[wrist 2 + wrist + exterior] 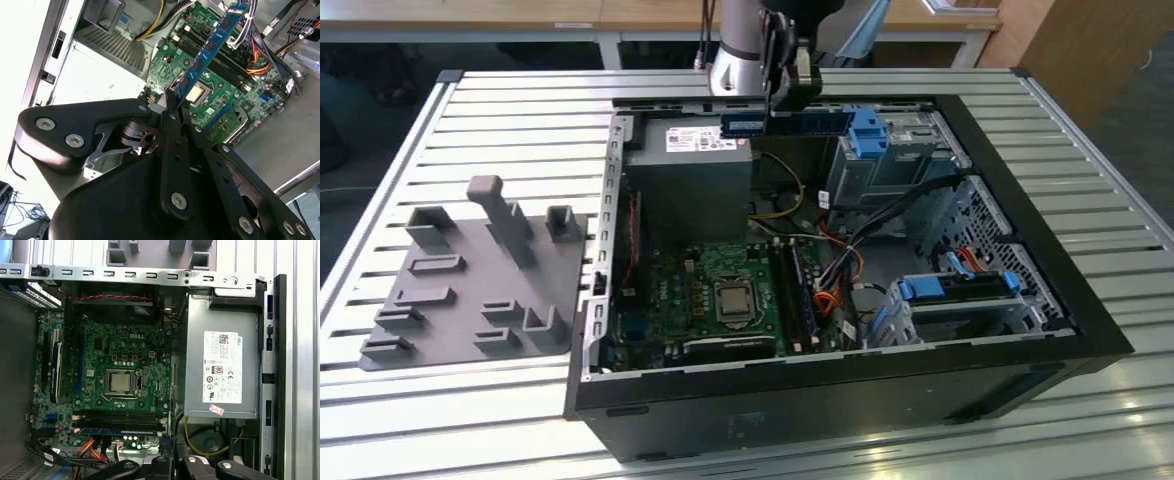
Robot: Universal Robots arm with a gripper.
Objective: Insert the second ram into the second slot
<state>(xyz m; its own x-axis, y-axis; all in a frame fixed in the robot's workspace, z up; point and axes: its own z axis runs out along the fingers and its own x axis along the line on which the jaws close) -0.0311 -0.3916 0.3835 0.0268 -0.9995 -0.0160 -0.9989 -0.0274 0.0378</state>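
My gripper [781, 110] hangs over the far edge of the open computer case [1067, 300], shut on the second ram [781, 123]. The blue-green stick lies level, above the power supply and well above the motherboard [720, 290]. In the second wrist view the ram [210, 45] reaches out from the gripper [172, 100] towards the board, showing its row of black chips. The long dark memory slots [122, 416] run beside the processor socket [121, 381], on the board's side nearest the exterior view's right, and the second slot [798, 295] is among them.
A grey power supply [687, 150] fills the case's far corner under the gripper. Blue drive brackets [867, 130] [961, 285] and orange and black cables [834, 295] crowd the exterior view's right side. A grey parts fixture [467, 280] sits on the slatted table at the left.
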